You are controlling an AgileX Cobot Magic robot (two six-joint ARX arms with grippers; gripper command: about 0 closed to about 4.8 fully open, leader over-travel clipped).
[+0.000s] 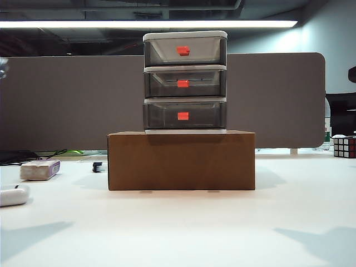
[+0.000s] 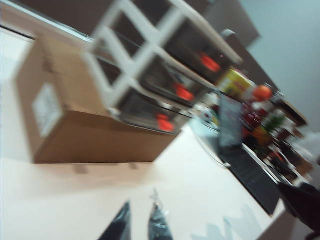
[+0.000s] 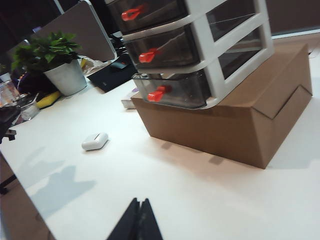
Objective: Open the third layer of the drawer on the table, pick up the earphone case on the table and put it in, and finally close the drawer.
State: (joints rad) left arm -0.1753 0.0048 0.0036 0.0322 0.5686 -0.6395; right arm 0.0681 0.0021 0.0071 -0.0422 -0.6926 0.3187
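I took the cardboard box (image 1: 181,160) as my landmark throughout. Nearest my wrist cameras were the claws themselves: the right gripper (image 3: 140,220) hung over bare table (image 1: 178,233) in front of the box, its two dark fingertips pressed together, clenched on nothing. The left gripper (image 2: 140,222) also hung over bare table in front of the box; in that blurred view its two dark tips stood a little apart with white tabletop showing between them, so I logged it as slightly released and empty. Only a sliver of each arm appeared at the edges of the exterior view, with soft shadows on the table in front of the box. Next out, the earphone case (image 3: 95,141) lay flat on the table, well apart from the box and off to the box's left as the exterior camera saw it, where it was cut by the frame edge (image 1: 12,194). Slightly farther back on that same side lay a whitish block with a purple edge (image 1: 40,169), and a small dark item (image 1: 98,166) sat just beside the box's left face. The drawer (image 1: 185,82) stood upright on top of the box. The third layer (image 1: 184,115) sat directly on the box top, pushed in flush, orange-red handle (image 1: 183,115) facing front. Far to the box's right, a puzzle cube (image 1: 344,147) rested at the table edge.
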